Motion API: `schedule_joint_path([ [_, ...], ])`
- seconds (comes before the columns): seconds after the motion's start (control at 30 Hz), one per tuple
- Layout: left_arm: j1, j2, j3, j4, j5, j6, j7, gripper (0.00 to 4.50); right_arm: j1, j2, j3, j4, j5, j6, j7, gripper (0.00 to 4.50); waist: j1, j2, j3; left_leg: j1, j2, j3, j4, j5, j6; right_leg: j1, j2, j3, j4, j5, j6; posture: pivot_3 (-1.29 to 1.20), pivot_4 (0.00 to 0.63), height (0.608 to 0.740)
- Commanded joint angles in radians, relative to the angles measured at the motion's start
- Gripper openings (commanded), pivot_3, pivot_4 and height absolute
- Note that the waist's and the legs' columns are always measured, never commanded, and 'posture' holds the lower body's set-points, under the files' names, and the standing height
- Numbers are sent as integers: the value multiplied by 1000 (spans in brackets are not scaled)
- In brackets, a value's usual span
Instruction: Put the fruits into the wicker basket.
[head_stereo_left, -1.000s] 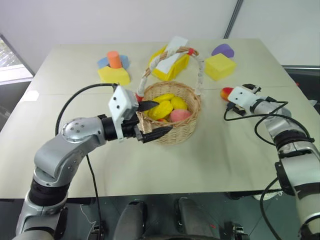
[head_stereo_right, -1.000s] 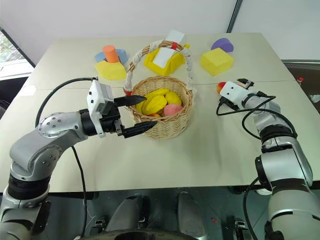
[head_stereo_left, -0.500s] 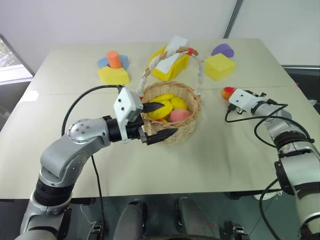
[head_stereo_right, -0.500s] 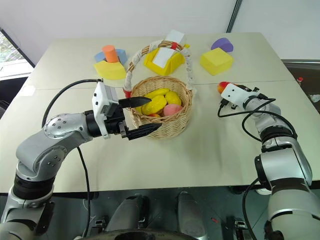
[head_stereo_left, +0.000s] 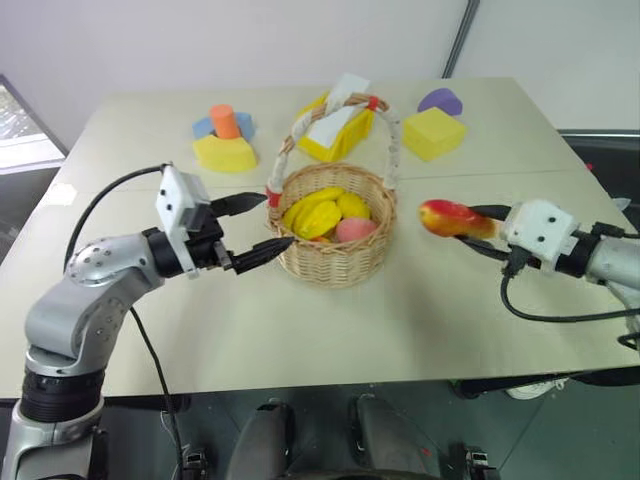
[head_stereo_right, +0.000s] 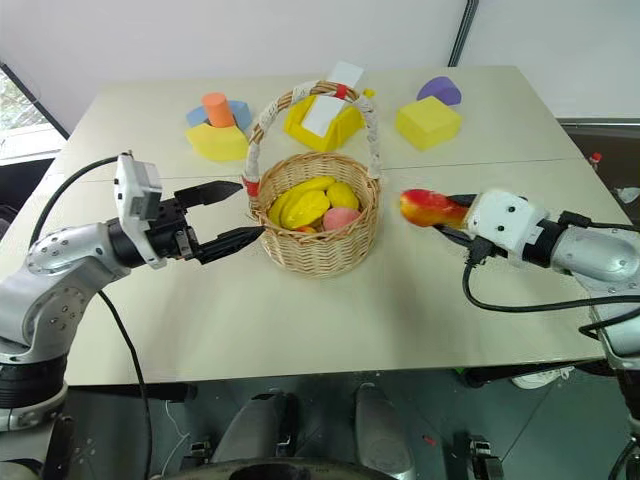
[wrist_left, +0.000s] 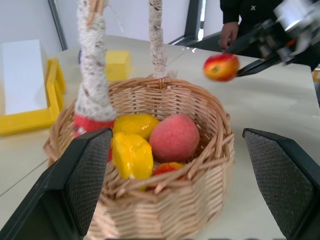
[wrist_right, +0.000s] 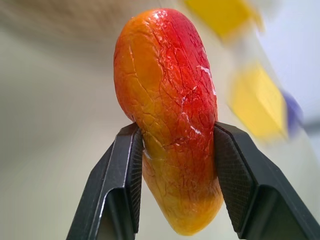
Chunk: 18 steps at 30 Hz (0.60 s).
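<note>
The wicker basket (head_stereo_left: 335, 262) stands mid-table, its white-wrapped handle (head_stereo_left: 392, 130) arching over it. Inside lie yellow fruits (head_stereo_left: 312, 217) and a pink peach (wrist_left: 175, 137). My right gripper (head_stereo_left: 468, 226) is shut on the red-and-yellow mango (head_stereo_left: 444, 217), which hangs in the air just right of the basket, above the table. In the right wrist view the mango (wrist_right: 167, 115) stands pinched between both fingers. My left gripper (head_stereo_left: 274, 219) is open and empty, level with the basket's left wall, fingertips close to the rim.
Foam blocks line the far side: a yellow one with an orange cylinder (head_stereo_left: 227, 140), a yellow tray with a white slab (head_stereo_left: 342, 118), a yellow cube (head_stereo_left: 433, 133) and a purple piece (head_stereo_left: 444, 100). A person (wrist_left: 239, 20) stands beyond the table.
My right gripper shut on the mango, lifted it off the table and carried it nearer, level with the basket. My left gripper drew left, off the basket's rim, still open.
</note>
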<state>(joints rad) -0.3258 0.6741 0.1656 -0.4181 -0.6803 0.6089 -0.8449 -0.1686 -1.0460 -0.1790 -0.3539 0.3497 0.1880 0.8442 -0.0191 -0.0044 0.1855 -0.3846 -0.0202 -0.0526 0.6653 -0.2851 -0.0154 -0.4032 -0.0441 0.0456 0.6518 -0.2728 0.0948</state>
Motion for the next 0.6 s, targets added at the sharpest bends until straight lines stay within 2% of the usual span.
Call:
schedule_joint_path([
  [0.03,1,29,27,21,3,-47,-46,4500,-124,37,20,-185,144,162,-39,1886,0,-1,0,1,0,0,0,0,0,1,0,0,0,0,0,0,150,740],
  [0.1,1,31,27,24,-2,-51,-54,4500,-228,89,111,-219,128,236,-79,1886,-1,-1,0,1,0,0,0,0,0,1,0,0,-1,0,0,0,150,740],
  [0.17,14,33,34,11,-22,-40,-56,4500,-352,149,275,-187,-22,264,-104,1886,0,-1,0,-1,0,0,0,0,0,-1,-1,0,-1,0,0,0,150,740],
  [0.23,28,30,39,-1,-24,-41,-45,4500,-438,197,377,-123,-127,272,-120,1886,2,-1,0,-3,0,-1,0,0,0,-3,-1,-1,-1,0,0,0,150,740],
  [0.43,65,17,47,-49,-32,-40,-9,4500,-539,273,495,-3,-298,201,-112,1886,10,-1,0,-10,-3,-2,0,0,-1,-9,-4,-2,-3,0,0,0,150,740],
  [0.53,77,8,43,-69,-35,-40,8,4500,-540,290,482,13,-317,185,-101,2933,9,-1,0,-10,-3,-2,0,0,0,-9,-5,-2,-3,0,0,0,150,740],
  [0.6,79,4,41,-75,-37,-41,16,4500,-536,296,464,5,-319,181,-94,3935,7,-1,0,-10,-3,-1,0,0,0,-9,-5,-2,-3,0,0,0,150,740],
])
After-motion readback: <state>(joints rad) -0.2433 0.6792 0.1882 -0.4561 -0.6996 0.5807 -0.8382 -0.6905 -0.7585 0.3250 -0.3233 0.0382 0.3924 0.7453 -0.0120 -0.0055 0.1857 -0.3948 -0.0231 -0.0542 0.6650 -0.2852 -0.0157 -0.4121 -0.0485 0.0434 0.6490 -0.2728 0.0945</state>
